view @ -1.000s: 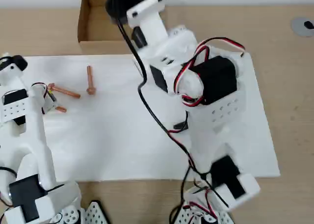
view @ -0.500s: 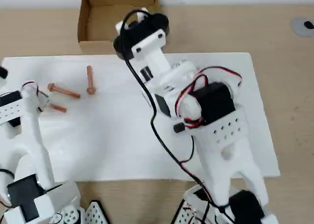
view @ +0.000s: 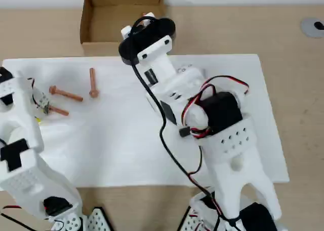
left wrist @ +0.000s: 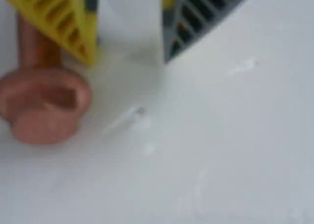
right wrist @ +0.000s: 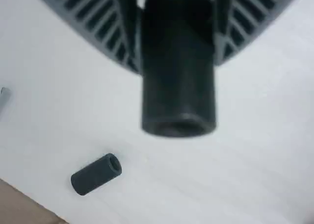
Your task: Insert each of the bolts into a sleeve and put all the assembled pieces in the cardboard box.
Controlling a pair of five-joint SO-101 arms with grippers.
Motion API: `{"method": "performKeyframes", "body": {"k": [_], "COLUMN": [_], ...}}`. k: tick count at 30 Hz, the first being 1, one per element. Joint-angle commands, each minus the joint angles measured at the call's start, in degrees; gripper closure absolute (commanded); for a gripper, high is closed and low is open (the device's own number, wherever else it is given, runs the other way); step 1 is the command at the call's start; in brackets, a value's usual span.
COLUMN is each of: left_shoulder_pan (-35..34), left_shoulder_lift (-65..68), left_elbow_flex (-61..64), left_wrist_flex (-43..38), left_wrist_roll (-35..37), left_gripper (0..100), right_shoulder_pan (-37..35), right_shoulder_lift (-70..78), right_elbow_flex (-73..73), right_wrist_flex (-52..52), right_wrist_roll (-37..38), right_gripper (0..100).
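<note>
Three copper bolts lie at the left of the white sheet (view: 116, 140): one (view: 93, 82), a second (view: 66, 94) and a third (view: 58, 110). My left gripper (view: 43, 105) is down at the third bolt. In the left wrist view that gripper (left wrist: 128, 60) is open, and the bolt head (left wrist: 44, 106) lies just outside one yellow finger (left wrist: 64, 23), with bare sheet in the gap. My right gripper (right wrist: 177, 52) is shut on a black sleeve (right wrist: 179, 101), held above the sheet. Another black sleeve (right wrist: 95, 174) lies on the sheet below it. The cardboard box (view: 88, 26) stands at the back.
The right arm (view: 202, 104) stretches across the middle of the sheet and covers much of it. The wooden table (view: 293, 89) borders the sheet, and its edge (right wrist: 19, 209) lies close to the loose sleeve. A grey disc (view: 311, 26) sits at the far right.
The right arm has drawn back from over the box to above the sheet. The left arm has shifted, and its gripper has come down by the nearest bolt.
</note>
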Motion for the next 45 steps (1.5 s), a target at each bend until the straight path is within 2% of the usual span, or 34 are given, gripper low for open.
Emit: {"method": "performKeyframes", "body": {"k": [1,6,11,17,32,45], "left_shoulder_pan": [-0.6,-0.6,-0.3,2.0,1.8,1.8], "left_shoulder_lift": [5.4,4.3,-3.7,-11.2,-4.6,1.6], "left_elbow_flex": [-7.0,-11.9,-16.0,-14.8,-9.5,-9.6], "left_wrist_flex": [1.1,5.5,13.3,17.9,4.9,3.4], "left_wrist_roll": [0.0,0.0,0.1,0.8,14.6,14.9], "left_gripper": [89,89,89,89,89,89], "right_shoulder_pan": [-1.0,-0.8,-0.8,-0.7,-0.7,-0.7], "right_shoulder_lift": [-2.1,-2.1,-2.1,-2.2,-2.5,-2.5], "right_elbow_flex": [0.1,0.2,0.2,2.8,3.6,3.3], "right_wrist_flex": [-1.4,-1.4,-1.4,-2.4,-2.5,-2.5], "right_wrist_roll": [0.1,0.1,0.2,0.2,0.2,0.2], "right_gripper": [98.8,98.8,98.8,98.8,98.8,98.8]}}
